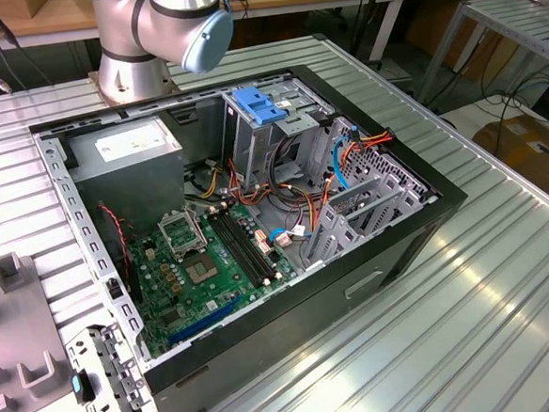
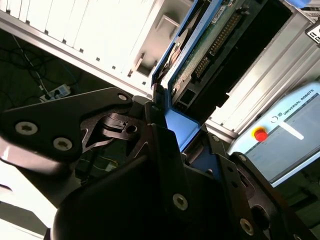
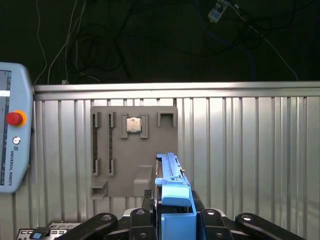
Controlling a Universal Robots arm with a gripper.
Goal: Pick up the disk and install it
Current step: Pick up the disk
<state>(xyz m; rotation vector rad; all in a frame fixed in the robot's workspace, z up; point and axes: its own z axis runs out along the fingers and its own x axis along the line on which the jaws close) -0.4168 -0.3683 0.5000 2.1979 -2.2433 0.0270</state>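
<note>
In the exterior view an open computer case point(image 1: 373, 265) lies on its side on the ribbed metal tabletop point(image 1: 471, 324). A green motherboard point(image 1: 208, 262) sits in its floor toward the near side, and a grey power supply point(image 1: 125, 150) fills the far corner on the exterior view's left. At the far side stands a metal drive cage point(image 1: 251, 146) topped by a small blue latch point(image 1: 261, 106). Orange and blue cables point(image 1: 369, 141) trail just beside the cage on the exterior view's right, and the arm's base point(image 1: 132, 56) stands beyond the case. In the second wrist view the gripper point(image 2: 182, 135) has its jaws drawn in narrow and clamped on the disk point(image 2: 210, 45). The hold is on one end of the blue carrier rail point(image 2: 175, 122), so the green circuit-board underside runs away from the jaws with nothing under it. A teach pendant point(image 2: 280, 135) lies beyond. In the first wrist view the disk stands edge-on and upright between the jaws, clear of the tabletop. Beyond it a grey fixture plate point(image 3: 132, 160) carries a small processor chip point(image 3: 133, 124). The risks come from that end-on hold. As I judge it, the long free body could pivot or slip in the jaws on any swing or bump. A rail that reaches the cage tilted could jam in its guides instead of sliding home. The loose cables beside the cage could be caught or pinched, and a dropped disk would land on the motherboard.
</note>
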